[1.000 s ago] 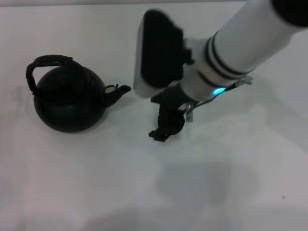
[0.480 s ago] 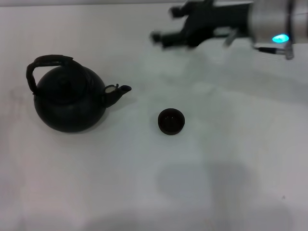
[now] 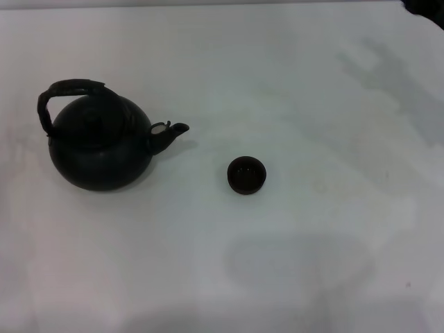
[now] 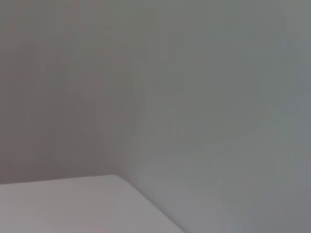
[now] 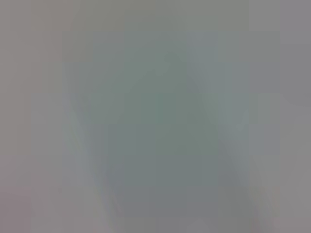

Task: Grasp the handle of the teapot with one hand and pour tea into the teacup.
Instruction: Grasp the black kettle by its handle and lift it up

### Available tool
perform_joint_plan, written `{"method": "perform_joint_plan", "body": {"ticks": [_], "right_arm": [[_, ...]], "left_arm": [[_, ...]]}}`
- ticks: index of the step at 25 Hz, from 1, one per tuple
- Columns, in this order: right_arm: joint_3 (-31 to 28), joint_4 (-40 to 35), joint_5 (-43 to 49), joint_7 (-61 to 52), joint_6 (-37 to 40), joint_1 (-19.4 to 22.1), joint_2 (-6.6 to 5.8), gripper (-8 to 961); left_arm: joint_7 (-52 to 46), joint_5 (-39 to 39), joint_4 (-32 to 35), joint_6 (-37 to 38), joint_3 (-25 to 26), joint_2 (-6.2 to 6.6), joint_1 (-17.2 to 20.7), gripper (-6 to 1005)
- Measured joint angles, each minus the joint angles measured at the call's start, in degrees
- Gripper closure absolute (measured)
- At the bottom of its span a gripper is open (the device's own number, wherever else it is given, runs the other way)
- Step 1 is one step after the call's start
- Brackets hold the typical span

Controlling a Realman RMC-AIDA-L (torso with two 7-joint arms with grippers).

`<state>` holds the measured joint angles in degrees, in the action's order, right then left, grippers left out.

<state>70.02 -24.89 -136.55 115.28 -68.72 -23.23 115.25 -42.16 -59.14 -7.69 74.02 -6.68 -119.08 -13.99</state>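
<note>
— Grippers first: do we see either one?
— Neither. Only a dark sliver of the right arm (image 3: 424, 10) shows at the head view's 1 o'clock corner, so we cannot tell whether its fingers are spread or pressed together. We see no part of our left arm at all.
— Where do we find the teapot (image 3: 100, 142)?
— It sits upright on the white table (image 3: 312, 263) at about 9 o'clock from the middle of the view. Its handle (image 3: 62, 94) arches over the lid, with nothing touching it, and its spout (image 3: 170, 132) points toward 3 o'clock.
— And the teacup (image 3: 246, 175)?
— It stands upright near the middle, at 4 o'clock from the spout and apart from the pot.
— The wrist views?
— We see only blank grey surfaces in both.
</note>
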Motion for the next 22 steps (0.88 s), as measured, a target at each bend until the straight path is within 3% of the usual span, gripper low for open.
{"method": "perform_joint_plan", "body": {"ticks": [3, 7, 14, 19, 22], "right_arm": [[-0.05, 9.74, -11.2, 18.88, -0.11, -0.46, 0.21, 77], [-0.7, 16.93, -20.11, 28.03, 0.75, -1.03, 0.37, 76], [-7.69, 18.1, -21.32, 28.38, 5.75, -0.75, 0.18, 76], [-12.97, 17.4, -21.41, 28.33, 8.14, -0.96, 0.03, 77], [-13.56, 15.99, -21.48, 28.32, 10.46, -1.3, -0.09, 77]], "left_arm": [[-0.1, 0.09, -0.04, 0.22, 0.0, -0.1, 0.15, 123], [-0.14, -0.12, -0.52, 0.33, -0.07, -0.24, 0.34, 123], [4.61, -8.44, 0.18, 1.33, -1.3, 0.06, 0.49, 122], [7.65, -12.77, 0.7, 5.83, -2.1, -0.16, 3.73, 122], [13.78, -14.39, 0.78, 9.59, -6.18, -0.06, 5.95, 123]]}}
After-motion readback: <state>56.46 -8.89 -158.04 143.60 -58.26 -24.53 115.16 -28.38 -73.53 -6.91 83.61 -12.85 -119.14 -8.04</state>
